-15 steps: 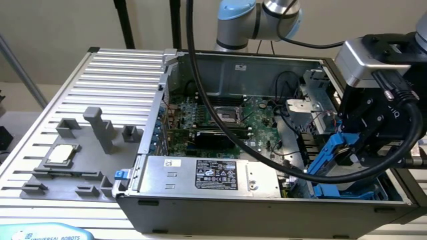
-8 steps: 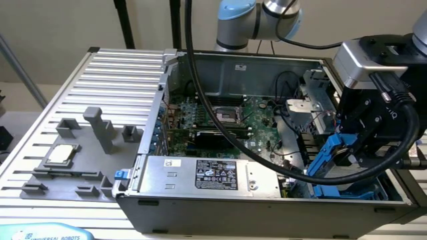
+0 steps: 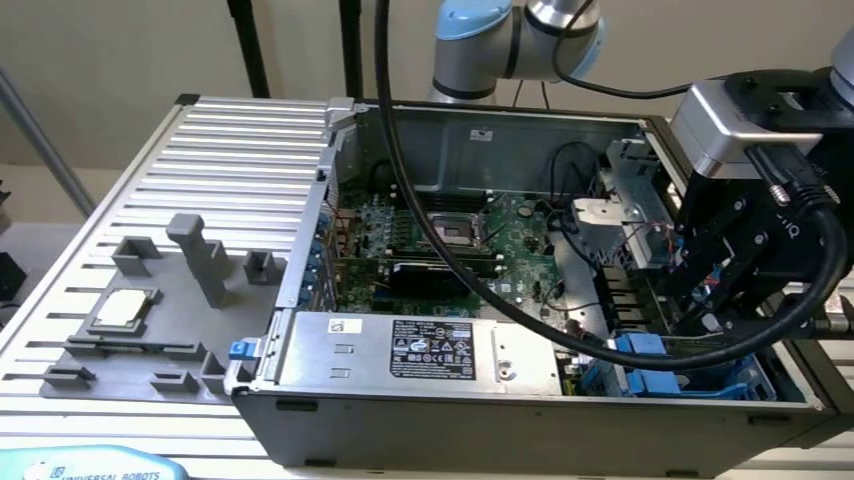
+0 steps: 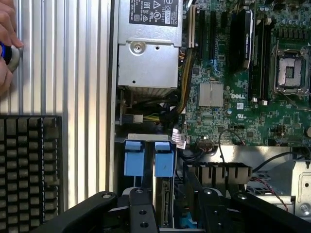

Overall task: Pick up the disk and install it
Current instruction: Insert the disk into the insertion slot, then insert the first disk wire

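The disk (image 4: 164, 191) stands on edge in the drive bay at the corner of the open computer case (image 3: 534, 420), its blue carrier tab (image 4: 164, 159) beside a second blue tab (image 4: 133, 158). My gripper (image 4: 170, 206) hangs above the disk, its two black fingers apart and still clear of it, so it reads as open. In the exterior view the gripper (image 3: 707, 300) hangs over the blue carriers (image 3: 647, 350) at the case's right end.
The grey power supply (image 3: 414, 350) lies beside the bay and the motherboard (image 3: 454, 240) behind it. Black cables (image 3: 561, 330) loop across the case. A CPU chip (image 3: 120, 308) rests on the grey fixture tray (image 3: 160, 380). A hand (image 4: 6, 43) is beside the case.
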